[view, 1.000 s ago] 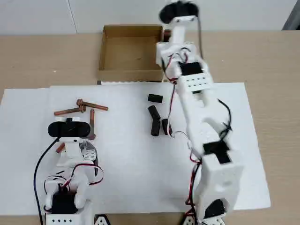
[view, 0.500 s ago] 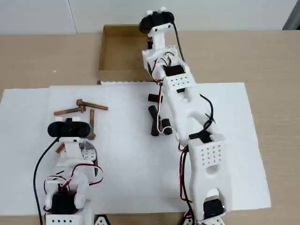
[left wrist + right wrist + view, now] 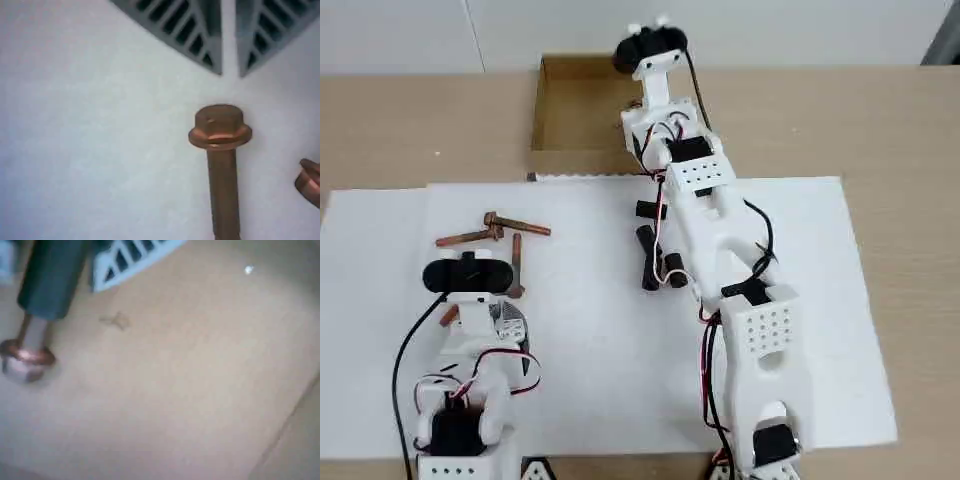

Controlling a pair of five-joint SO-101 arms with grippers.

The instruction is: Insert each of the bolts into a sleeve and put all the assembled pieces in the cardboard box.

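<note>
My right gripper hangs over the floor of the cardboard box, open around a dark sleeve with a copper bolt through it, let go and lying on the floor. On the white paper my left gripper is shut with nothing in it, its tips just short of the head of a lying bolt. Several loose bolts lie at the left by the left arm. Four black sleeves lie in the middle beside the right arm.
A white paper sheet covers the wooden table. The box walls rise around the right gripper. Another bolt head shows beside the left gripper's bolt. The right arm's cables hang over the sleeves.
The right arm has swung left from the box's right edge to over its inside, carrying the sleeve with the bolt. The left arm has kept still.
</note>
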